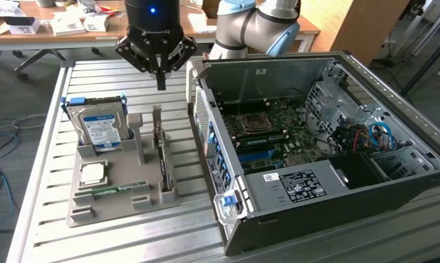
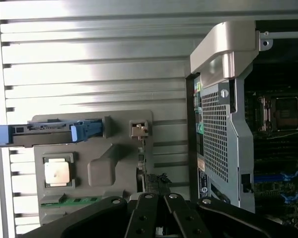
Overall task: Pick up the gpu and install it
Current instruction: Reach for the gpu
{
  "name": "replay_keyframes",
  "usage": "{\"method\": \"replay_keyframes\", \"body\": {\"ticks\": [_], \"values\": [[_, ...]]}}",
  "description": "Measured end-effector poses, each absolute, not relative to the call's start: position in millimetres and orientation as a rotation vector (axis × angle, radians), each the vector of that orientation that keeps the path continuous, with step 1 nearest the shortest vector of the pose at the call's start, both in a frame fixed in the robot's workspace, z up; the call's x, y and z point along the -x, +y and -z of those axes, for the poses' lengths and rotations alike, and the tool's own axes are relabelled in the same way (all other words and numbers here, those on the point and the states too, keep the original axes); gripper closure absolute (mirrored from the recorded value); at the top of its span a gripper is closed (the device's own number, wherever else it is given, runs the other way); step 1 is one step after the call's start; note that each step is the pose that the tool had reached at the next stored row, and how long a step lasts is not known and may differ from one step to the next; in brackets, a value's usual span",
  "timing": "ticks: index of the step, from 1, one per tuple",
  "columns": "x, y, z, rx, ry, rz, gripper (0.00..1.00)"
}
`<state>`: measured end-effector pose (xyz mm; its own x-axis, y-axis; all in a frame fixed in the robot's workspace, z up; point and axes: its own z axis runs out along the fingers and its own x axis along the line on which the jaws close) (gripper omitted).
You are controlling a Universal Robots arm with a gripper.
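Observation:
The gpu [image 1: 161, 153] stands on edge in a slot of the grey holder tray [image 1: 121, 211], its silver bracket [image 1: 158, 121] pointing up at the far end. My gripper [image 1: 160, 85] hangs in the air above and just to the near side of that bracket. It is shut with its fingertips together and holds nothing. In the wrist view the gpu [image 2: 149, 173] is a thin edge seen from above, just beyond the gripper [image 2: 159, 201]. The open computer case [image 1: 300, 186] lies at the exterior view's right, motherboard [image 1: 274, 129] exposed.
The tray also carries a silver hard drive with a blue label [image 1: 99, 129], a square processor [image 1: 93, 173] and a narrow green RAM stick [image 1: 119, 190]. The case's rear wall [image 2: 221, 129] rises close beside the tray. Desks with boxes stand behind the slatted metal table [image 1: 95, 76].

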<state>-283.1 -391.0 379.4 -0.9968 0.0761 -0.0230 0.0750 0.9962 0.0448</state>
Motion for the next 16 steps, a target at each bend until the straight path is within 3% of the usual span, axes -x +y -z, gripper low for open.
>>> {"method": "replay_keyframes", "body": {"ticks": [16], "values": [[292.7,-391.0,-377.7,-0.118,3.115,-0.068,0.89]]}}
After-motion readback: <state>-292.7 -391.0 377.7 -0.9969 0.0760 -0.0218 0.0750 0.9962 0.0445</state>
